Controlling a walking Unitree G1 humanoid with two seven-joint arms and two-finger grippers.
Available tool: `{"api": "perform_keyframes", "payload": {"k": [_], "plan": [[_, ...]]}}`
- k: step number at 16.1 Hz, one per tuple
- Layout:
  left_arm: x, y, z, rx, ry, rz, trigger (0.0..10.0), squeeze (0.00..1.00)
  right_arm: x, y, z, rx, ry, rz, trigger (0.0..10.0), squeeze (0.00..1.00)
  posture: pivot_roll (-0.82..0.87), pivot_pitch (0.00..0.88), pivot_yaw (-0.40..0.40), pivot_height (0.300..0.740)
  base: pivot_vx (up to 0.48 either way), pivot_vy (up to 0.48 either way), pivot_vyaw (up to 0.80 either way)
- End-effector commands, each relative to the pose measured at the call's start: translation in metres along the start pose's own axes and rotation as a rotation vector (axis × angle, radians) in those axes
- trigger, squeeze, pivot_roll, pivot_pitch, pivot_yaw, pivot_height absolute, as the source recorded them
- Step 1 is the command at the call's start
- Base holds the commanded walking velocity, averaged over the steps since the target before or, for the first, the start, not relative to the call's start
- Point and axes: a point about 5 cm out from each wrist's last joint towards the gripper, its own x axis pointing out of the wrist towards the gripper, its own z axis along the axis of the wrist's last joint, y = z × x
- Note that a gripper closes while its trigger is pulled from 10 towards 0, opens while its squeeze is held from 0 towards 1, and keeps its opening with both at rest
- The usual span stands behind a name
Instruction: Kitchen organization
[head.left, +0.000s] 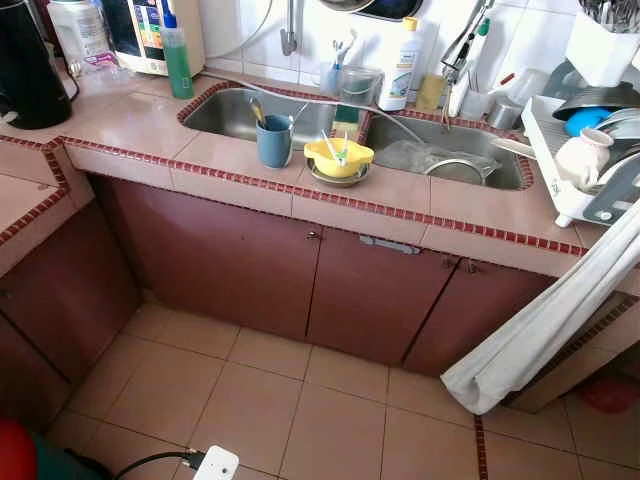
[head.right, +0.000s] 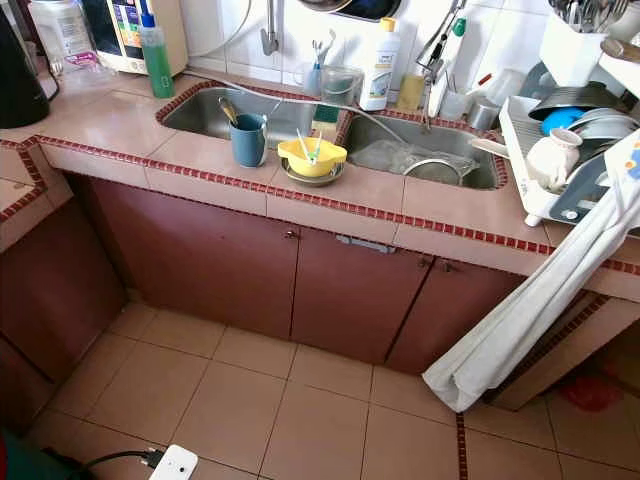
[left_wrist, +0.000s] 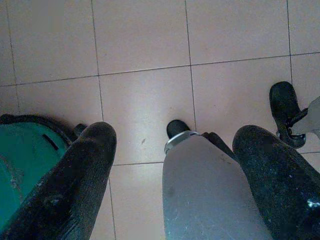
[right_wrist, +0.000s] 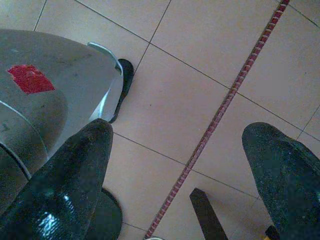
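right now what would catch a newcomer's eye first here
The yellow bowl and the blue cup on the tiled ledge before the double sink. To the right, a dish rack piled with crockery, and a white cloth hanging from the counter toward the floor. Both grippers hang over the floor, jaws open.

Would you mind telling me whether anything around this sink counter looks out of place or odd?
A white cloth hangs off the counter's right end, trailing down past the cabinet doors toward the floor. A yellow bowl on a plate and a blue cup with a utensil sit on the counter's front ledge rather than in the dish rack.
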Motion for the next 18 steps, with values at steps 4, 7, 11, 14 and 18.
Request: {"api": "perform_keyframes", "payload": {"k": [4, 7, 11, 14, 18], "plan": [[0.003, 0.01, 0.028, -0.133, -0.097, 0.015, 10.0, 0.0, 0.006, 0.014, 0.075, -0.329, -0.186, -0.021, 10.0, 0.0, 0.0, 0.0, -0.028, 0.74, 0.0, 0.0, 0.0], [0.003, 0.01, 0.027, -0.145, -0.094, 0.027, 10.0, 0.0, 0.006, 0.017, 0.076, -0.343, -0.201, -0.033, 10.0, 0.0, 0.0, 0.0, -0.028, 0.74, 0.0, 0.0, 0.0], [0.003, 0.009, 0.027, -0.175, -0.107, 0.012, 10.0, 1.0, 0.006, 0.02, 0.077, -0.295, -0.219, -0.004, 10.0, 1.0, 0.0, 0.0, -0.028, 0.74, 0.0, 0.0, 0.0], [0.003, 0.008, 0.029, -0.166, -0.117, -0.003, 10.0, 1.0, 0.006, 0.022, 0.077, -0.281, -0.225, 0.01, 10.0, 1.0, 0.0, 0.0, -0.028, 0.74, 0.0, 0.0, 0.0], [0.002, 0.013, 0.051, -0.166, -0.252, -0.019, 10.0, 1.0, 0.004, 0.02, 0.091, -0.184, -0.306, 0.019, 10.0, 1.0, -0.01, 0.0, -0.028, 0.74, 0.0, 0.0, 0.0]]}}
